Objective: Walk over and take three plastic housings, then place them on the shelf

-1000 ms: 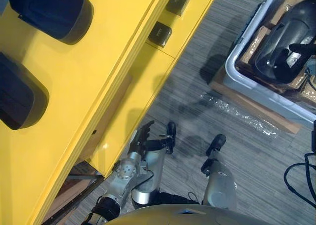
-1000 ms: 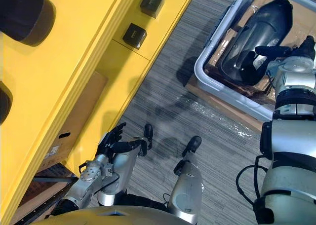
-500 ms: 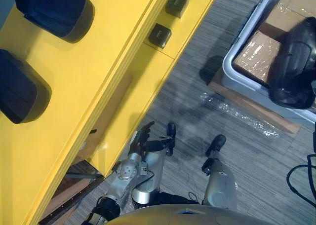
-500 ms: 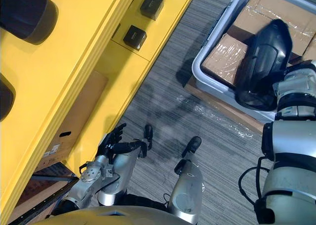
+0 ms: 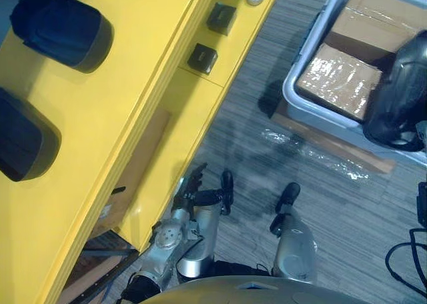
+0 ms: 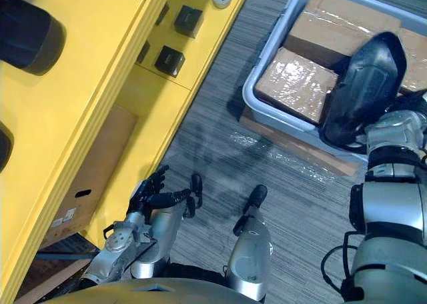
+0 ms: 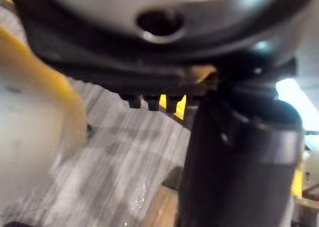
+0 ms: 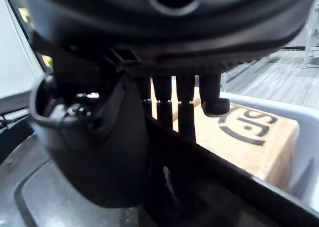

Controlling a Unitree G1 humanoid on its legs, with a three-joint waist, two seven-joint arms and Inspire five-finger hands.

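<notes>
While right hand [image 8: 94,142] clamps black housing [image 6: 365,84] | grey bin [image 6: 272,45] holds wrapped boxes [image 6: 297,84] | left hand [image 6: 152,196] fingers relaxed

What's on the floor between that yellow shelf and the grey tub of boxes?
Bare striped carpet, plus a strip of clear plastic film lying close to the tub. Both eye views show it.

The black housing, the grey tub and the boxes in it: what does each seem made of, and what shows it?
Black housing: likely moulded plastic, semi-gloss; smooth curved shell, soft highlights. Grey tub: probably plastic, matt; rounded rim. Boxes: cardboard under clear film; brown faces, wrinkled shine.
</notes>
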